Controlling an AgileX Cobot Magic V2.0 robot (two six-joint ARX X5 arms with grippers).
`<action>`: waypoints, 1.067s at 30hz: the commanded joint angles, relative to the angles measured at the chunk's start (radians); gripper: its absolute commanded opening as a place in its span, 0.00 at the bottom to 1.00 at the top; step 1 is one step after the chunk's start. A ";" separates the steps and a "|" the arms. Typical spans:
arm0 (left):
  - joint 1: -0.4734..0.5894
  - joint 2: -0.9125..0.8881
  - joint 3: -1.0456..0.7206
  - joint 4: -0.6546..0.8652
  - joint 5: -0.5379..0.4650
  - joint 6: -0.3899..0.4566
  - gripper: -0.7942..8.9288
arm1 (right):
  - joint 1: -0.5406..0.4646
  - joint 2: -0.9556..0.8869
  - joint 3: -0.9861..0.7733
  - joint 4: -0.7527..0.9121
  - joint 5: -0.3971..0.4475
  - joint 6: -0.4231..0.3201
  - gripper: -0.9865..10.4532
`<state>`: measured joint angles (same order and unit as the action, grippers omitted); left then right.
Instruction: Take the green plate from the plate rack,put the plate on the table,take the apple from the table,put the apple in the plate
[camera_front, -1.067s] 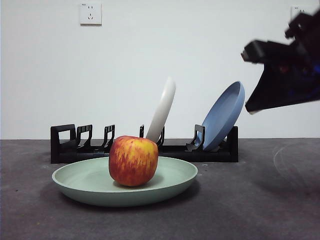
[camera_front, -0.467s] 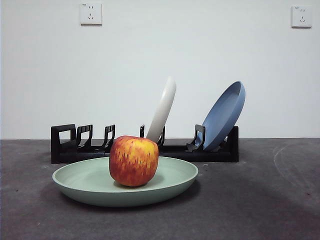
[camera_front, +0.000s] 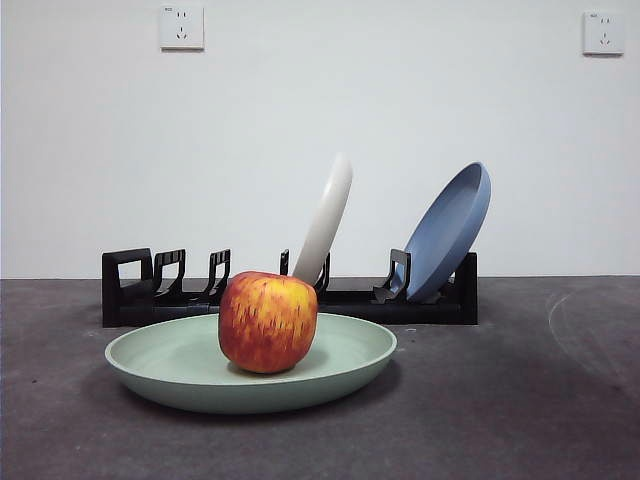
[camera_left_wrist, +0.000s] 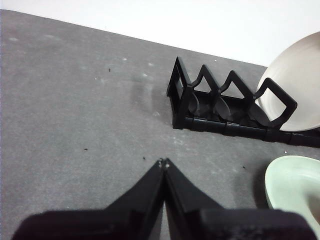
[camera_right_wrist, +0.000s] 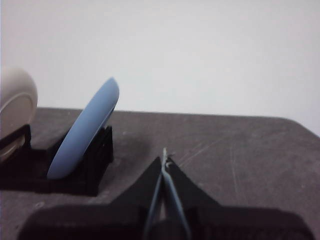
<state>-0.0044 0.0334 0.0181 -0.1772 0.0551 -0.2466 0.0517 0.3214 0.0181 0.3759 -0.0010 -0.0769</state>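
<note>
Apple (camera_front: 267, 321): sits upright inside the green plate (camera_front: 345, 370), a little right of the plate's middle, touching its floor.
Green plate: flat on the table (camera_front: 520, 420), near side, just in front of the plate rack (camera_front: 130, 290).
Rack contents: a cream-white plate (camera_front: 328, 220) and a blue plate (camera_front: 450, 230) lean in slots toward the right end; the left slots stand bare.
Left gripper (camera_left_wrist: 163, 164): jaws pressed together on nothing, above bare table left of the rack.
Right gripper (camera_right_wrist: 164, 159): jaws closed and empty, right of the blue plate, well apart from the apple.
Task state: looks complete.
Risk: the apple is round and off-centre, so a jolt to the table could roll it toward the shallow rim.
</note>
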 joint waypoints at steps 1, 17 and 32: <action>0.003 0.000 -0.006 0.009 -0.003 0.012 0.08 | -0.001 -0.058 -0.003 -0.102 0.001 -0.019 0.07; 0.003 0.000 -0.006 0.009 -0.003 0.012 0.08 | -0.001 -0.314 -0.003 -0.568 0.013 -0.002 0.07; 0.003 0.000 -0.006 0.009 -0.003 0.012 0.08 | 0.000 -0.313 -0.003 -0.563 0.013 -0.002 0.07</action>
<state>-0.0044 0.0334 0.0181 -0.1772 0.0551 -0.2462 0.0517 0.0101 0.0196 -0.1852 0.0101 -0.0898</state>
